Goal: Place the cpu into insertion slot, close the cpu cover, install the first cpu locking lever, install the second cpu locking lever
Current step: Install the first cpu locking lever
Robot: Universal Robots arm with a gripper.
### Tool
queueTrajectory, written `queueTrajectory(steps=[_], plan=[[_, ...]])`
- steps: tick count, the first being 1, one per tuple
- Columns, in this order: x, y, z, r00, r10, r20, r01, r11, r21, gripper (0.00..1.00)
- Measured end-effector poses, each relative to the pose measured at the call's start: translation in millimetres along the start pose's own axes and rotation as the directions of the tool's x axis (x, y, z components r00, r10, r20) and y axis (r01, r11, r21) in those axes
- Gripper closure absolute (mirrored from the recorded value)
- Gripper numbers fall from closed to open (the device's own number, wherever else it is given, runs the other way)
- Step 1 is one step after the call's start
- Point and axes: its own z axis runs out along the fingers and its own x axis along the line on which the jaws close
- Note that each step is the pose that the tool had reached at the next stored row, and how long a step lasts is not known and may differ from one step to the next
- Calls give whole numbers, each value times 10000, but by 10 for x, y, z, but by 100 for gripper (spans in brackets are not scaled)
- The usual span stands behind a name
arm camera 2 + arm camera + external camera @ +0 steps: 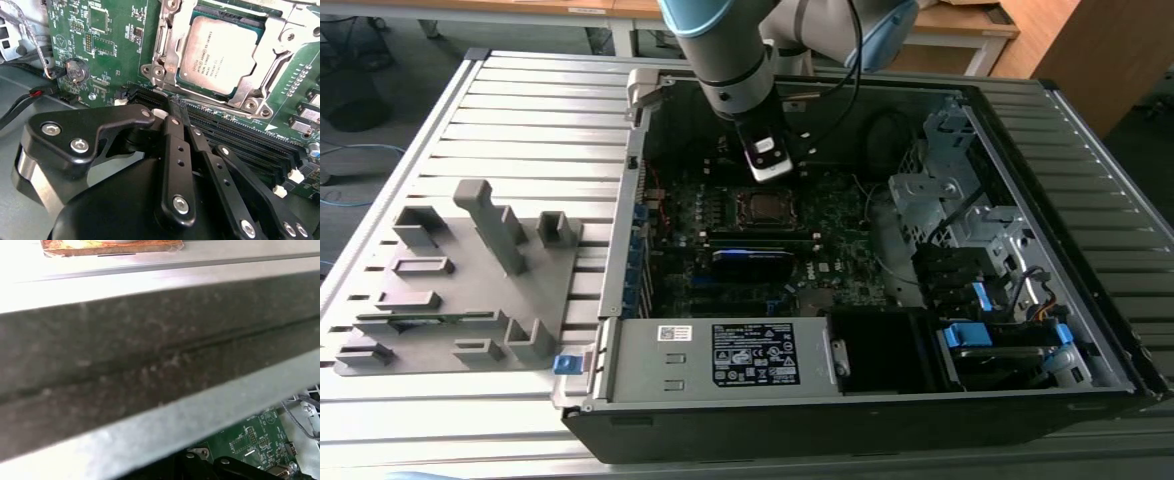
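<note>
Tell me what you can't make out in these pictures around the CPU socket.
- Locking lever tip: in the second wrist view the gripper covers it, so latching is unclear.
- cpu cover: cut off by the picture edge.
- cpu: too small in the exterior view.
- First wrist view: a blurred case wall blocks the board.

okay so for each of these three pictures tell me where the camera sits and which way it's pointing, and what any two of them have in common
Exterior view: off the arm, above the table, looking down into the open computer case; the arm reaches in over the cpu.
Second wrist view: on the arm, facing along the gripper at the green motherboard, with the cpu under its closed cpu cover.
First wrist view: on the arm, facing a grey metal wall; a corner of motherboard shows beneath.
Shared: both wrist views show the motherboard; the exterior and second wrist views show the cpu.
</note>
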Motion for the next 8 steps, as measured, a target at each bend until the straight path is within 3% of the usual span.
queueTrajectory(steps=[4, 8], plan=[[10, -4, 4, 10000, 43, -3, -43, 10000, -32, 89], [14, -8, 15, 9999, 130, -19, -131, 9999, -112, 89]])
